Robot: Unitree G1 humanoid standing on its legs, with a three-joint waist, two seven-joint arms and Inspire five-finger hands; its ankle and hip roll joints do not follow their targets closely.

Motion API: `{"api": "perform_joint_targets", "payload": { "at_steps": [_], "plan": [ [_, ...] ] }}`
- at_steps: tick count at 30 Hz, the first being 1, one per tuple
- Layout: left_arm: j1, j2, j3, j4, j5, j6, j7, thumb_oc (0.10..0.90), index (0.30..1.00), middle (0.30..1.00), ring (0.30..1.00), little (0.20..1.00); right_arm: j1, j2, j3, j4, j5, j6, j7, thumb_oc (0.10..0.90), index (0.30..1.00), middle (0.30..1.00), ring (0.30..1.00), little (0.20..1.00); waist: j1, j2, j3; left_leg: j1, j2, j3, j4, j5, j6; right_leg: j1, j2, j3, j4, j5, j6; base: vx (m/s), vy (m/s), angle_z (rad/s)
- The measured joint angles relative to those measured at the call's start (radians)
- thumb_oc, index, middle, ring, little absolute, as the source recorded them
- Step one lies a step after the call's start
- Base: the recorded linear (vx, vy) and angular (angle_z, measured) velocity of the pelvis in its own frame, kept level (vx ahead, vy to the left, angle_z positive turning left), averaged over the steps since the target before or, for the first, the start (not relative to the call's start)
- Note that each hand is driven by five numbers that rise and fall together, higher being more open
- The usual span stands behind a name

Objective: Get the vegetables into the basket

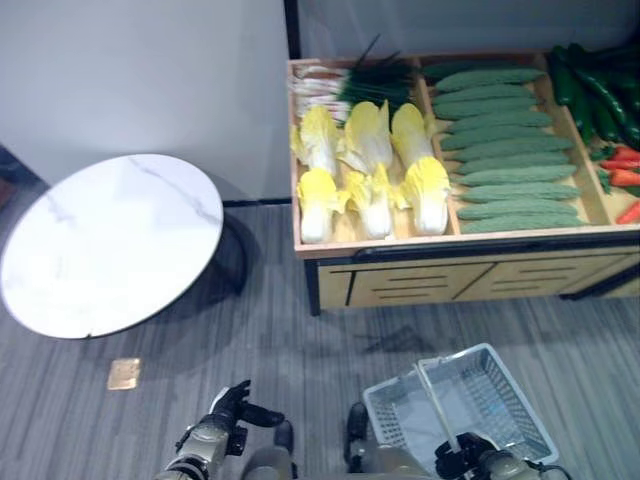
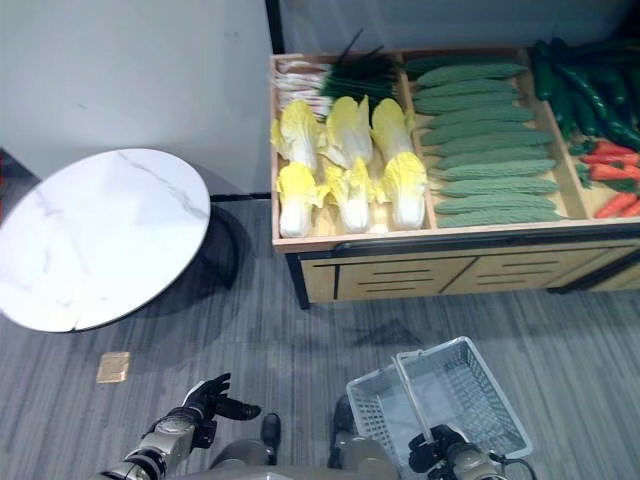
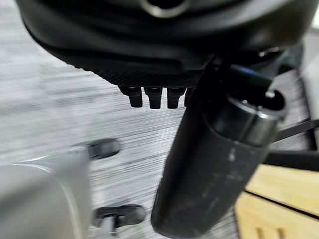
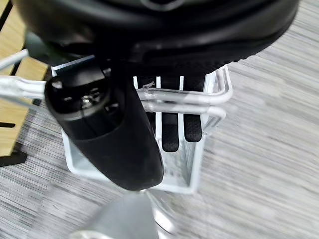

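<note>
A wooden produce stand (image 1: 400, 262) sits against the wall, split into compartments. The left compartment holds six napa cabbages (image 1: 370, 170) in two rows of three, with a bundle of scallions (image 1: 350, 82) lying behind them. The middle compartment holds a stack of bumpy green bitter gourds (image 1: 505, 160); about ten can be counted, though the ones at the back run together. The right compartment holds dark green peppers (image 1: 595, 95) at the back and orange-red carrots (image 1: 622, 172) in front, cut off by the view's edge, so their number cannot be told.

A single wire shopping basket (image 1: 500, 385) hangs low in front of the stand, above the grey striped carpet (image 1: 300, 330), and it holds no vegetables. The right hand (image 4: 172, 124) has its fingers curled over the basket's two metal handles (image 4: 189, 99), with the thumb on the near side, grasping them.

The left hand (image 1: 235, 408) hangs free over the carpet, well apart from the basket and the stand, its fingers relaxed and its thumb out to the side, holding nothing.

One round white marble-topped table (image 1: 110, 240) stands to the left of the stand, and one small brass floor plate (image 1: 123, 373) lies in the carpet near it.
</note>
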Motion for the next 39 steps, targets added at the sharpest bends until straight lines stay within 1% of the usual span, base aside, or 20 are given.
{"api": "perform_joint_targets", "payload": {
  "at_steps": [1,7,10,12,13,15,16,17,18,20,22,23,25,28,31,32,33,35,36,39],
  "plan": [
    [0.004,0.007,-0.001,-0.031,-0.01,-0.005,0.001,0.9,1.0,1.0,1.0,1.0,-0.002,0.002,-0.015,-0.002,0.0,-0.004,-0.003,0.4,0.3,0.3,0.3,0.3,0.002,0.014,-0.001,0.006,0.007,0.0,-0.013,-0.003,-0.006,-0.002,0.005,0.002,0.0,-0.004,-0.005,0.0,0.0,0.0],
    [0.119,0.058,0.005,-0.392,-0.061,-0.022,0.005,0.9,1.0,1.0,1.0,1.0,0.023,0.001,-0.033,-0.026,0.0,-0.007,-0.008,0.4,0.3,0.3,0.3,0.3,0.006,0.014,0.008,0.011,-0.005,-0.018,-0.034,0.0,-0.004,-0.005,0.006,0.037,0.004,0.002,0.003,-0.01,0.015,0.0],
    [0.218,0.097,0.056,-0.615,-0.079,-0.019,0.003,0.9,1.0,1.0,1.0,1.0,0.043,0.001,-0.083,-0.037,-0.001,-0.003,-0.009,0.4,0.3,0.3,0.3,0.3,0.008,0.016,0.01,0.025,-0.008,-0.014,-0.055,0.012,0.004,-0.004,0.006,0.049,0.002,0.013,0.018,0.0,0.027,-0.06],
    [0.223,0.112,0.091,-0.666,-0.084,-0.028,0.005,0.9,1.0,1.0,1.0,1.0,0.055,0.0,-0.092,-0.037,-0.002,0.003,-0.011,0.4,0.3,0.3,0.3,0.3,0.012,0.022,0.012,0.038,-0.009,-0.014,-0.06,0.017,-0.001,0.003,0.006,0.051,0.001,0.014,0.018,0.03,0.045,-0.01],
    [0.222,0.151,0.125,-0.715,-0.093,-0.032,0.007,0.9,1.0,1.0,1.0,1.0,0.061,0.0,-0.1,-0.038,-0.002,0.005,-0.011,0.4,0.3,0.3,0.3,0.3,0.012,0.023,0.012,0.042,-0.01,-0.012,-0.059,0.024,-0.012,0.006,0.006,0.055,0.001,0.015,0.018,0.03,0.039,-0.05],
    [0.217,0.202,0.161,-0.775,-0.091,-0.014,0.015,0.9,1.0,1.0,1.0,1.0,0.062,0.0,-0.1,-0.041,-0.003,0.006,-0.01,0.4,0.3,0.3,0.3,0.3,0.012,0.024,0.015,0.053,-0.011,-0.008,-0.059,0.021,-0.012,0.014,0.005,0.062,0.0,0.014,0.017,0.02,0.023,-0.07],
    [0.225,0.256,0.168,-0.844,-0.076,-0.013,0.017,0.9,1.0,1.0,1.0,1.0,0.067,0.0,-0.1,-0.043,-0.005,0.005,-0.007,0.4,0.3,0.3,0.3,0.3,0.015,0.022,0.017,0.055,-0.011,-0.006,-0.059,0.02,-0.011,0.016,0.006,0.065,0.001,0.014,0.017,0.01,0.016,-0.06],
    [0.217,0.286,0.187,-0.868,-0.066,-0.031,0.019,0.9,1.0,1.0,1.0,1.0,0.067,-0.002,-0.099,-0.047,-0.008,0.004,-0.007,0.4,0.3,0.3,0.3,0.3,0.015,0.025,0.018,0.06,-0.012,-0.006,-0.059,0.02,-0.011,0.019,0.005,0.068,0.0,0.015,0.017,0.02,0.024,-0.07],
    [0.169,0.331,0.229,-0.9,-0.049,-0.034,0.031,0.9,1.0,1.0,1.0,1.0,0.07,-0.007,-0.098,-0.042,-0.011,0.007,-0.005,0.4,0.3,0.3,0.3,0.3,0.02,0.035,0.021,0.073,-0.015,-0.005,-0.059,0.018,-0.01,0.03,0.003,0.071,0.0,0.014,0.018,0.01,0.013,-0.07],
    [0.118,0.409,0.253,-0.922,0.023,-0.047,0.057,0.9,1.0,1.0,1.0,1.0,0.07,-0.007,-0.097,-0.045,-0.012,0.007,-0.004,0.4,0.3,0.3,0.3,0.3,0.025,0.036,0.022,0.079,-0.016,0.004,-0.06,0.013,-0.01,0.034,0.004,0.079,0.0,0.013,0.02,0.01,0.003,-0.12],
    [0.068,0.41,0.296,-0.925,0.07,-0.075,0.088,0.9,1.0,1.0,1.0,1.0,0.07,-0.008,-0.086,-0.047,-0.012,0.006,-0.004,0.4,0.3,0.3,0.3,0.3,0.022,0.042,0.02,0.087,-0.018,0.009,-0.059,0.011,-0.01,0.037,0.002,0.087,-0.006,0.013,0.021,0.01,-0.004,-0.08],
    [0.03,0.476,0.288,-0.926,0.135,-0.055,0.087,0.9,1.0,1.0,1.0,1.0,0.06,-0.01,-0.045,-0.038,-0.016,0.007,-0.004,0.4,0.3,0.3,0.3,0.3,0.02,0.039,0.018,0.09,-0.017,0.009,-0.059,0.01,-0.012,0.039,0.003,0.087,-0.006,0.013,0.02,0.0,-0.006,-0.06],
    [-0.037,0.611,0.266,-0.926,0.243,-0.061,0.115,0.9,1.0,1.0,1.0,1.0,0.063,-0.017,-0.035,-0.042,-0.039,-0.003,-0.003,0.4,0.3,0.3,0.3,0.3,0.014,0.037,0.018,0.093,-0.015,0.022,-0.06,0.007,-0.013,0.038,0.006,0.102,-0.006,0.014,0.022,0.0,-0.013,-0.17],
    [-0.112,0.723,0.246,-0.922,0.348,-0.066,0.137,0.9,1.0,1.0,1.0,1.0,0.063,-0.018,-0.025,-0.047,-0.046,-0.004,-0.005,0.4,0.3,0.3,0.3,0.3,0.005,0.042,0.016,0.098,-0.016,0.036,-0.06,0.006,-0.013,0.039,0.007,0.114,-0.001,0.017,0.024,-0.01,-0.011,-0.16],
    [-0.29,0.834,0.096,-0.904,0.476,-0.089,0.182,0.9,1.0,1.0,1.0,1.0,0.075,-0.031,-0.002,-0.042,-0.05,-0.012,-0.02,0.4,0.3,0.3,0.3,0.3,-0.016,0.059,0.005,0.101,-0.022,0.049,-0.059,0.004,-0.014,0.035,0.005,0.13,-0.005,0.02,0.024,-0.02,-0.021,-0.13],
    [-0.373,0.884,-0.006,-0.884,0.515,-0.096,0.19,0.9,1.0,1.0,1.0,1.0,0.073,-0.032,0.002,-0.05,-0.051,-0.018,-0.025,0.4,0.3,0.3,0.3,0.3,-0.023,0.062,0.003,0.101,-0.023,0.051,-0.06,0.004,-0.014,0.034,0.004,0.132,-0.003,0.022,0.026,-0.02,-0.015,-0.12],
    [-0.414,0.897,-0.051,-0.871,0.541,-0.108,0.19,0.9,1.0,1.0,1.0,1.0,0.067,-0.034,0.004,-0.052,-0.051,-0.02,-0.028,0.4,0.3,0.3,0.3,0.3,-0.029,0.069,-0.001,0.1,-0.023,0.055,-0.06,0.004,-0.014,0.032,0.004,0.136,0.0,0.023,0.027,-0.02,-0.017,-0.14],
    [-0.424,0.89,-0.071,-0.872,0.559,-0.118,0.194,0.9,1.0,1.0,1.0,1.0,0.063,-0.037,0.008,-0.058,-0.051,-0.021,-0.029,0.4,0.3,0.3,0.3,0.3,-0.042,0.077,-0.007,0.1,-0.023,0.06,-0.06,0.001,-0.015,0.029,0.005,0.144,-0.001,0.023,0.027,-0.02,-0.025,-0.13],
    [-0.519,0.891,-0.212,-0.829,0.6,-0.138,0.201,0.9,1.0,1.0,1.0,1.0,0.061,-0.042,0.023,-0.062,-0.051,-0.029,-0.035,0.4,0.3,0.3,0.3,0.3,-0.06,0.093,-0.019,0.097,-0.024,0.066,-0.06,0.001,-0.015,0.021,0.006,0.15,-0.001,0.025,0.026,-0.01,-0.02,-0.09],
    [-0.6,0.887,-0.388,-0.768,0.668,-0.147,0.196,0.9,1.0,1.0,1.0,1.0,0.041,-0.047,0.023,-0.062,-0.053,-0.032,-0.046,0.4,0.3,0.3,0.3,0.3,-0.085,0.122,-0.039,0.085,-0.024,0.083,-0.06,-0.002,-0.019,0.001,0.009,0.171,-0.001,0.029,0.028,-0.01,-0.016,-0.23]
  ]
}}
